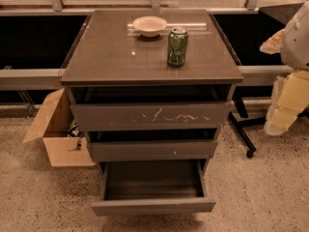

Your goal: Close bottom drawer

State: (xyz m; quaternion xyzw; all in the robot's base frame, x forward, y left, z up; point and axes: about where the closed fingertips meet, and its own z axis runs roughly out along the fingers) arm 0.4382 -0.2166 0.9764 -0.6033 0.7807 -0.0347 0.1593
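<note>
The bottom drawer (153, 206) of the grey-brown cabinet is pulled far out, its slim plain front nearest me and its empty inside showing. Above it the middle drawer (152, 150) and the top drawer (149, 116), with white scratches, stand slightly out. My gripper (285, 111) hangs at the right edge of the view, to the right of the cabinet and well above and away from the bottom drawer, touching nothing.
A white bowl (149, 25) and a green can (177, 46) stand on the cabinet top (106, 57). An open cardboard box (60, 132) lies on the floor to the left. A black wheeled leg (242, 138) runs along the floor to the right.
</note>
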